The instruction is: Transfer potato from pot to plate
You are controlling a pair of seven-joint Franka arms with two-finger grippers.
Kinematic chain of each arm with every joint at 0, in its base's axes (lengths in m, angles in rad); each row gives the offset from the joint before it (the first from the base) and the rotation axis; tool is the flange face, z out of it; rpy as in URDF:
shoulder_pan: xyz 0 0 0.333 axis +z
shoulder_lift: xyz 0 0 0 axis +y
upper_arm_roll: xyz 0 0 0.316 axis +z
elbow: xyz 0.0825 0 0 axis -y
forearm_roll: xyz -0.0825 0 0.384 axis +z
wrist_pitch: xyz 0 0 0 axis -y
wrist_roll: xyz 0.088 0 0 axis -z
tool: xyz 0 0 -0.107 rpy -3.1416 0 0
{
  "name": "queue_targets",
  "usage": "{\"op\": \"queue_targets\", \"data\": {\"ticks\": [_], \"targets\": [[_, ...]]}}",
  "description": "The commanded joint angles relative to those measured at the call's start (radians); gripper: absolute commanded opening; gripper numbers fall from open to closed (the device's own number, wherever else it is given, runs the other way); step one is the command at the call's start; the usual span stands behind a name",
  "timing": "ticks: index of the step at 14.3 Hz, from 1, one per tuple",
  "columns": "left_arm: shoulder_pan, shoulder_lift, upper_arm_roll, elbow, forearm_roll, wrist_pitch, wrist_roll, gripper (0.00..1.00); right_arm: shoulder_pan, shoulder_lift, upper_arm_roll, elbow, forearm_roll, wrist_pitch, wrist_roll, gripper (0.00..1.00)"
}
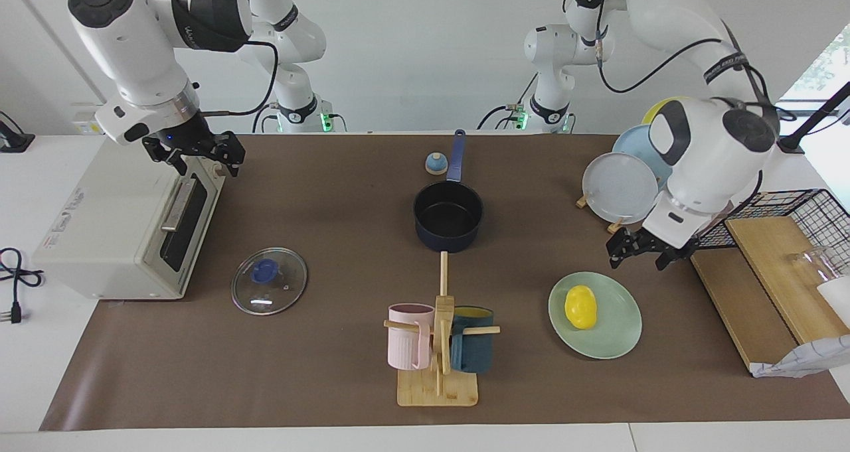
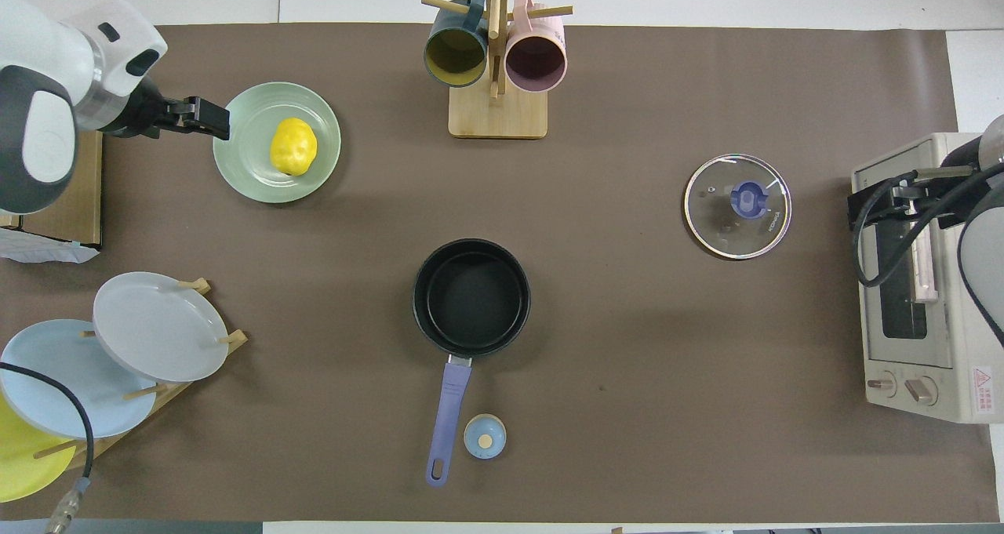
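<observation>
The yellow potato (image 1: 580,306) (image 2: 293,146) lies free on the mint-green plate (image 1: 619,329) (image 2: 249,167) at the left arm's end of the table. My left gripper (image 1: 639,259) (image 2: 216,118) is open and holds nothing. It hangs raised over the mat beside the plate, clear of the potato. The navy pot (image 1: 448,241) (image 2: 420,297) stands mid-table with nothing inside, its blue handle toward the robots. My right gripper (image 1: 207,165) (image 2: 871,205) waits open above the toaster oven.
A toaster oven (image 1: 119,220) (image 2: 918,275) stands at the right arm's end, with a glass lid (image 1: 269,281) (image 2: 737,206) beside it. A mug rack (image 1: 438,346) (image 2: 496,56), a plate rack (image 1: 621,186) (image 2: 149,326), a small blue knob (image 1: 435,164) and a wire basket (image 1: 797,213) are also here.
</observation>
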Motion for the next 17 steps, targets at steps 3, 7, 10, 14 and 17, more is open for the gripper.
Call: {"op": "queue_targets", "data": {"ticks": [3,7,10,14,17], "targets": [[0.035,-0.233,0.0,-0.032,0.017,-0.256,-0.024,1.0,-0.001,0.013,0.003,0.026,-0.003,-0.024,-0.027,1.0],[0.039,-0.288,0.0,-0.039,0.017,-0.399,-0.028,1.0,0.0,0.003,0.003,0.02,-0.002,-0.027,-0.026,1.0],[0.038,-0.329,0.0,-0.107,0.011,-0.396,-0.03,1.0,0.002,0.002,0.001,0.015,0.0,-0.031,-0.026,1.0],[0.041,-0.296,-0.008,-0.037,0.011,-0.445,-0.038,1.0,0.002,-0.001,-0.004,0.015,0.0,-0.028,-0.026,1.0],[0.038,-0.258,-0.009,0.044,0.022,-0.521,-0.039,1.0,0.002,-0.001,-0.005,0.015,0.0,-0.025,-0.026,1.0]]}}
